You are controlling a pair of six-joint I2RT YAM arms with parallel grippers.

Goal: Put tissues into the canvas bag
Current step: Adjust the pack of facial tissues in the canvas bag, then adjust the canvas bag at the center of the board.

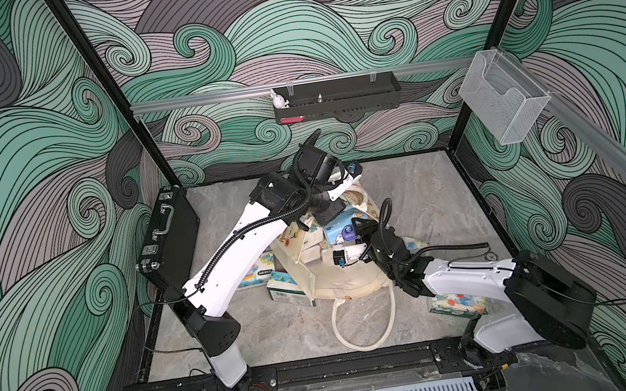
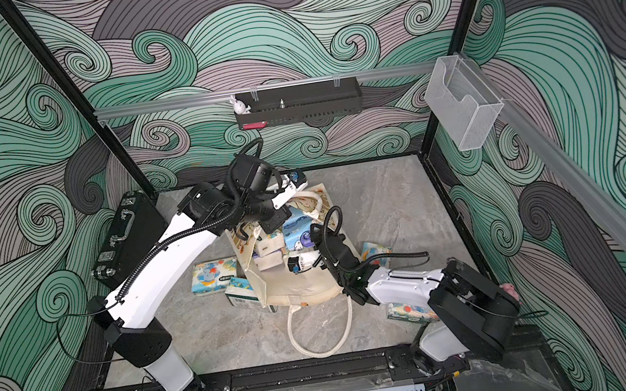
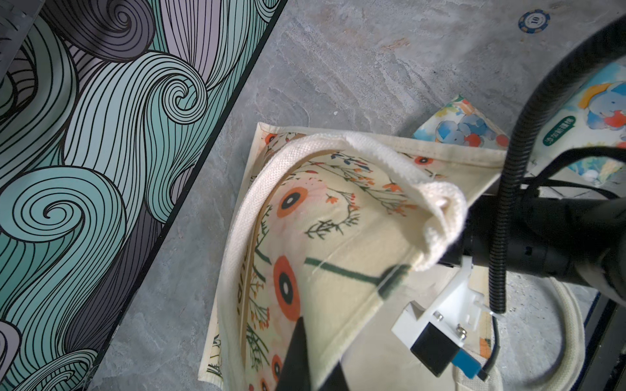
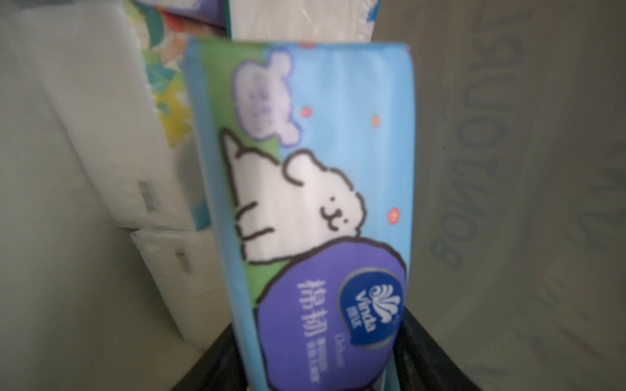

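The canvas bag (image 1: 341,284) lies mid-table with its mouth facing the front. My left gripper (image 3: 311,365) is shut on the upper rim of the mouth and lifts it; in a top view the left gripper (image 1: 329,217) sits above the bag. My right gripper (image 4: 315,365) reaches into the mouth. A light blue cartoon tissue pack (image 4: 305,169) stands between its fingers; whether they press it is unclear. White tissue packs (image 4: 111,135) lie inside beside it. More packs rest outside: to the left (image 2: 210,277), (image 2: 242,293), to the right (image 2: 374,250), and under the right arm (image 1: 458,305).
A black briefcase (image 1: 168,235) leans against the left wall. The bag's lower handle loop (image 1: 364,323) spreads toward the front edge. A blue poker chip (image 3: 533,21) lies on the table to the right. A black shelf (image 1: 336,98) hangs on the back wall.
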